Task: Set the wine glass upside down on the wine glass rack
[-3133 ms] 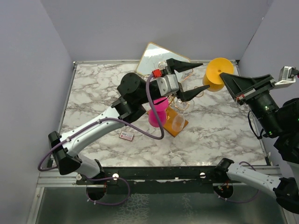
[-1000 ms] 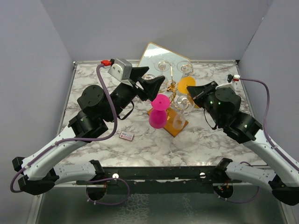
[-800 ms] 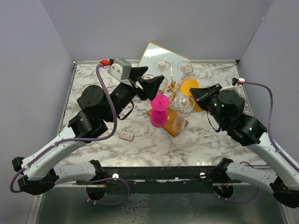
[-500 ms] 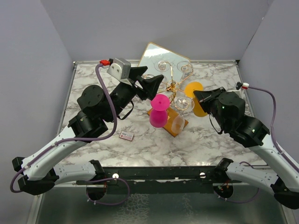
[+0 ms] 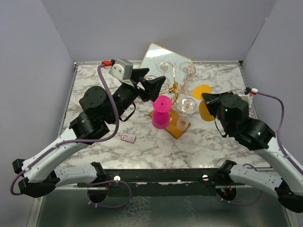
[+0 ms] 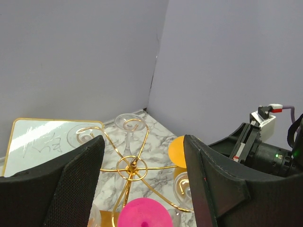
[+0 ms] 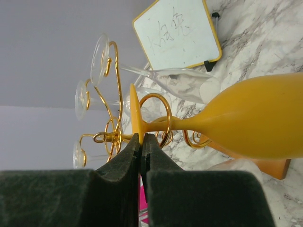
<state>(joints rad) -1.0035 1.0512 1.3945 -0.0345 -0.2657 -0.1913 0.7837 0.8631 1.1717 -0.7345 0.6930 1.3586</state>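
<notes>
The orange wine glass (image 5: 202, 90) is held by my right gripper (image 5: 208, 98), which is shut on the rim of its foot (image 7: 135, 113), with the bowl (image 7: 255, 123) pointing away. It hangs just right of the wine glass rack (image 5: 175, 87), a gold wire stand on an orange-brown wooden base (image 5: 171, 127). The rack's hub (image 7: 111, 137) is just beyond the foot. My left gripper (image 5: 158, 78) is open and empty, above and left of the rack (image 6: 129, 165).
A pink glass (image 5: 161, 111) stands upside down at the rack, and several clear glasses (image 5: 188, 105) hang from its arms. A gold-framed whiteboard (image 5: 163, 54) leans at the back wall. A small card (image 5: 128, 137) lies on the marble table (image 5: 94, 94).
My right gripper has carried the orange glass to the right and nearer, away from the rack's centre. My left arm pulled back from over the rack earlier and has held still since.
</notes>
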